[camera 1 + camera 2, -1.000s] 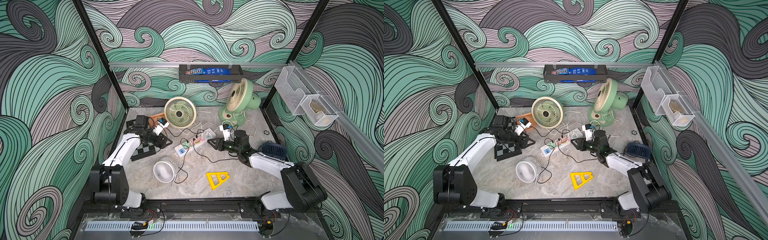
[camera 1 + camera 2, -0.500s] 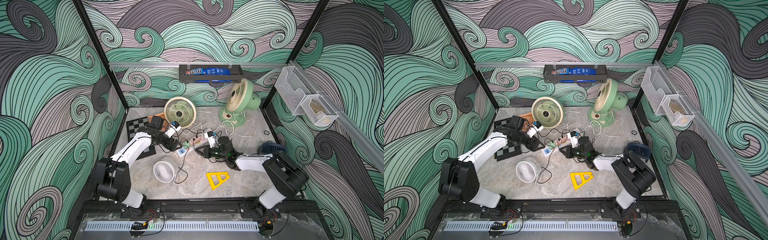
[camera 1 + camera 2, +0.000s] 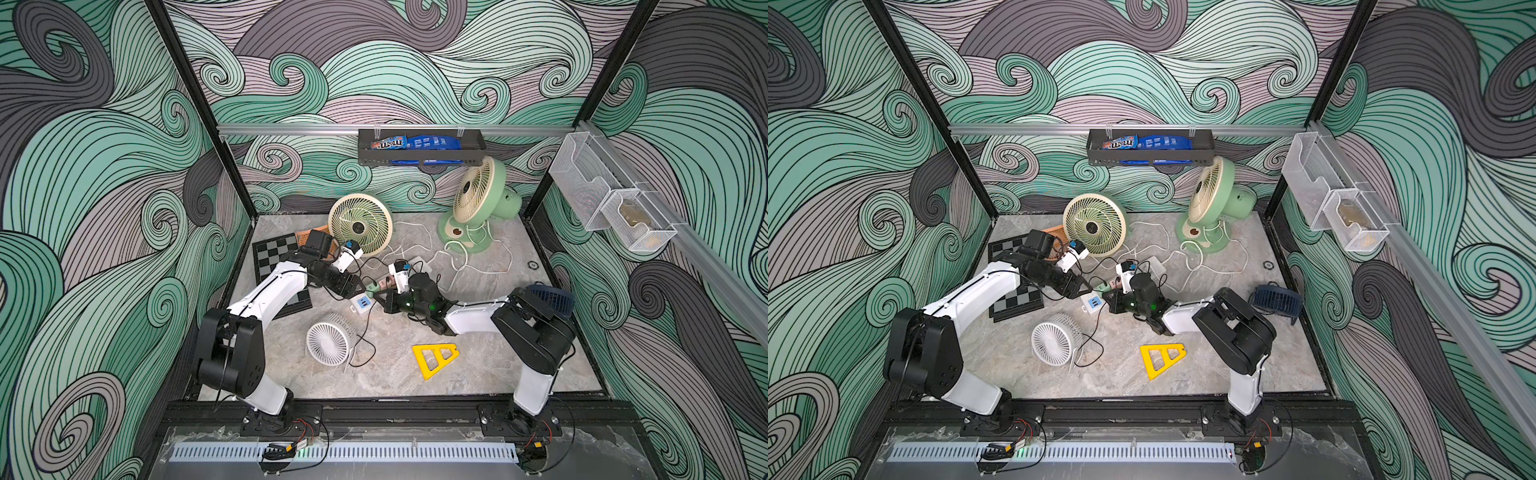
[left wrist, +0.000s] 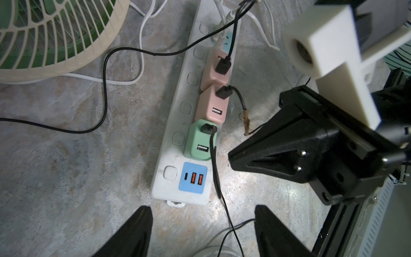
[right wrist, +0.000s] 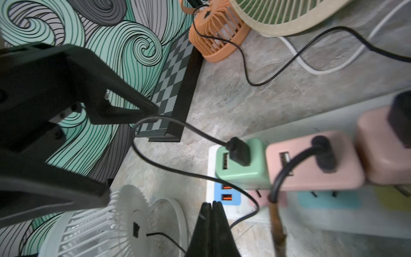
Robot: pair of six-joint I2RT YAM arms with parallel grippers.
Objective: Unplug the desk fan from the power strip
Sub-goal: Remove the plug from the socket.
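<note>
The power strip (image 3: 360,302) (image 3: 1092,302) lies mid-table, a white bar (image 4: 171,155) with a blue USB panel at its near end. A green adapter (image 4: 198,144) (image 5: 240,175) sits next to that panel. A black plug (image 4: 208,128) (image 5: 239,151) is in it, and its cable runs toward the small white desk fan (image 3: 328,344) (image 3: 1052,343) (image 5: 124,222). My left gripper (image 4: 202,209) (image 3: 355,286) hovers open just off the strip's panel end, holding nothing. My right gripper (image 5: 212,203) (image 3: 377,296) is shut and empty, its tip beside the same end.
Two pink adapters (image 4: 213,106) with black plugs follow the green one. Around stand a cream fan (image 3: 360,224), a green stand fan (image 3: 478,203), an orange fan (image 5: 218,37), a navy fan (image 3: 550,297), a chessboard (image 3: 274,257) and a yellow triangle (image 3: 436,357). Loose cords cross the table.
Both arms have moved in toward the power strip's near end, the left from over the chessboard, the right from the right side. The right gripper has shut; the left has narrowed slightly.
</note>
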